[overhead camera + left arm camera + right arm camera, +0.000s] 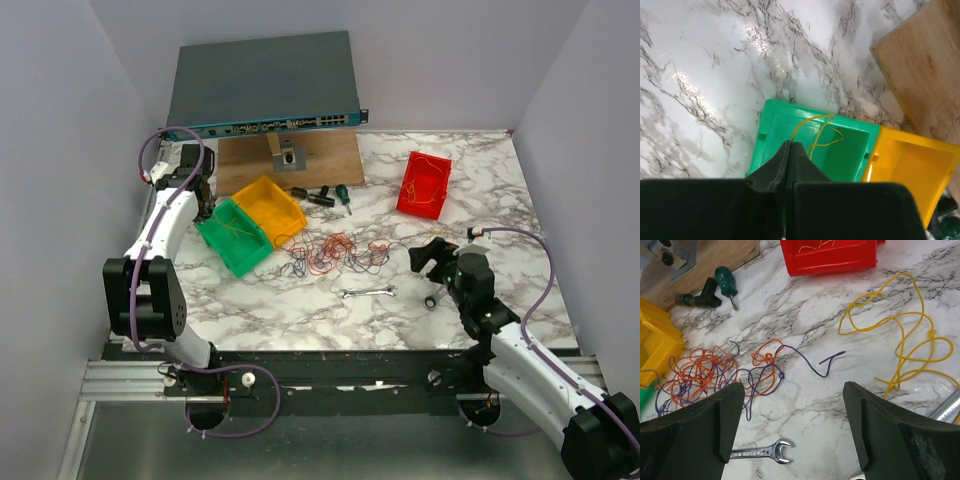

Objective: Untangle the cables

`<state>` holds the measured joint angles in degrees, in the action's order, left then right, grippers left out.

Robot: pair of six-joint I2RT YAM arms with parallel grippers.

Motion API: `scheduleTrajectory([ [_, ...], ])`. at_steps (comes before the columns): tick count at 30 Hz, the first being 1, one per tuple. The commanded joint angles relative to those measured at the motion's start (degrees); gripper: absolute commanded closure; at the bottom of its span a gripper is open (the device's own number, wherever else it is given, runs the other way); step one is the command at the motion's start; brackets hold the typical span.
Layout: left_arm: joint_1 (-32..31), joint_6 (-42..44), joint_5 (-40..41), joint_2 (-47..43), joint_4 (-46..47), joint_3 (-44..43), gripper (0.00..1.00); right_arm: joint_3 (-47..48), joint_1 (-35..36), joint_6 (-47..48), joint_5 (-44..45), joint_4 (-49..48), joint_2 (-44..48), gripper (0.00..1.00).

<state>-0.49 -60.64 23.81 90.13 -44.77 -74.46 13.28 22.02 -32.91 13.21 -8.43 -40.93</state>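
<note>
The cables lie as an orange and purple tangle point(335, 255) point(715, 372) mid-table. A loose yellow cable point(905, 340) curls to its right. My left gripper point(205, 205) point(791, 144) hangs over the far-left end of the green bin point(222, 250) point(770, 107). It is shut, and a thin yellow cable point(822, 131) runs out from its tips and loops inside the bin. My right gripper point(425, 257) point(792, 387) is open above bare marble between the tangle and the yellow cable, holding nothing.
A yellow bin point(268, 205) point(910, 165) sits against the green one. A red bin point(423, 185) point(830, 260) with a yellow wire stands back right. A wrench point(368, 292) point(762, 452), screwdrivers point(330, 195) point(725, 282), a wooden board point(290, 160) and a network switch point(265, 85) are nearby.
</note>
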Motion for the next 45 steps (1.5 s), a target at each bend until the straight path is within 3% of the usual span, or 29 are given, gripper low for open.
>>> scheduleTrajectory([
  [1,-0.30,1.26,-1.26,0.77,1.93,1.19,1.00,0.96,-0.06,0.12,0.06,-0.77,0.14,0.12],
  [5,-4.58,-3.85,3.31,-1.15,-0.27,3.29,1.00,0.61,-0.07,-0.10,-0.12,-1.82,-0.53,0.12],
  [9,-5.18,-5.63,-1.88,0.39,4.26,7.36,1.00,0.87,-0.07,-0.21,-0.45,-2.12,-1.45,0.12],
  [15,-5.41,-7.30,-4.90,10.47,4.52,5.43,1.00,0.53,-0.06,-0.11,0.01,-1.46,0.20,0.13],
  [27,-5.95,-7.06,-4.18,11.66,4.19,3.94,0.99,0.32,-0.05,-0.23,0.32,-0.63,1.35,0.12],
  [31,-5.98,-8.09,-2.98,10.77,1.79,3.39,0.57,0.43,-0.05,-0.15,0.56,0.13,2.31,0.12],
  [45,-6.17,-4.41,-1.40,0.50,-1.62,5.10,0.55,1.28,-0.06,-0.20,0.58,1.17,2.87,0.12],
])
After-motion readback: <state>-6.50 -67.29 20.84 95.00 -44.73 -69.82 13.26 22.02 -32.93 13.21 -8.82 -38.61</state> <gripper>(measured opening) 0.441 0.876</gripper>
